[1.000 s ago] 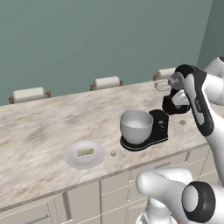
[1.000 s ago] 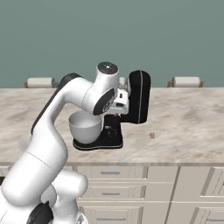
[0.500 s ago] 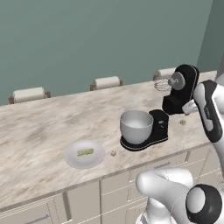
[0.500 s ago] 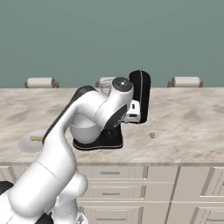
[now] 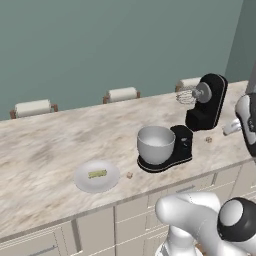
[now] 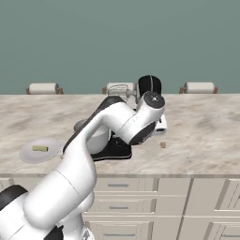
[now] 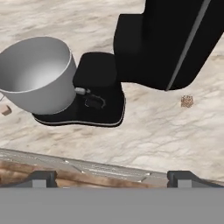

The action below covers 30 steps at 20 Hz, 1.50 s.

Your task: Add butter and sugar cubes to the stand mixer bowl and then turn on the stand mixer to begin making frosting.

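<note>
From my right base camera, my own arm covers most of the mixer (image 6: 149, 87) and about half of the bowl (image 6: 83, 125). In my hand view the mixer head (image 7: 183, 39) runs off the top edge, and a tan cube (image 7: 5, 110) is clipped at the left edge. The small brown speck (image 6: 162, 145) is perhaps another cube, too small to tell.

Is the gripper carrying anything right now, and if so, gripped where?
Nothing is held. The gripper is open and empty in the hand view, above the counter edge in front of the mixer. The butter is on its plate.
</note>
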Available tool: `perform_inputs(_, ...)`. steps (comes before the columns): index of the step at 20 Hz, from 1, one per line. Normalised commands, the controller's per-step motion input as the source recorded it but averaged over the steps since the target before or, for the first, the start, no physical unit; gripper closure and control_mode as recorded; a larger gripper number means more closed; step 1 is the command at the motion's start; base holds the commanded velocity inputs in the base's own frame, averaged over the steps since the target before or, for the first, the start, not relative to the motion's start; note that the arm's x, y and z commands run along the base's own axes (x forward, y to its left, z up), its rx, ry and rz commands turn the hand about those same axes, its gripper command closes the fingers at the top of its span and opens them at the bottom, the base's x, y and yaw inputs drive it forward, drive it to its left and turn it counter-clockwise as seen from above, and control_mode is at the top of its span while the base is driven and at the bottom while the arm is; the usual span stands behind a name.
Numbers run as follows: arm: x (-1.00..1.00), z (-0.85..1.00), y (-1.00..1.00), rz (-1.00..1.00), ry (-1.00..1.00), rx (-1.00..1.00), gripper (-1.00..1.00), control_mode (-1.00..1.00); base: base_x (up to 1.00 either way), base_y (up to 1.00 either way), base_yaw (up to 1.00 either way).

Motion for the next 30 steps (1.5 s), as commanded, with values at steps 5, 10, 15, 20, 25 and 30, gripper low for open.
perform_inputs(5, 0.00, -0.16, -0.41, 0.13, 0.00, 0.00, -1.00, -1.00, 0.00, 0.00, 0.00)
perform_inputs(10, 0.00, -0.29, -0.13, 0.06, -0.04, 0.00, -1.00, -1.00, 0.00, 0.00, 0.00)
perform_inputs(15, 0.00, -0.39, 0.00, 0.00, -0.10, 0.00, -1.00, -1.00, 0.00, 0.00, 0.00)
perform_inputs(20, 0.00, -0.41, -0.05, 0.00, -0.12, 0.00, -1.00, -1.00, 0.00, 0.00, 0.00)
perform_inputs(25, 0.00, -0.18, -0.18, 0.00, -0.14, 0.00, -1.00, -1.00, 0.00, 0.00, 0.00)
perform_inputs(30, 0.02, -0.08, -0.27, 0.01, -0.04, 0.02, -1.00, -1.00, 0.00, 0.00, 0.00)
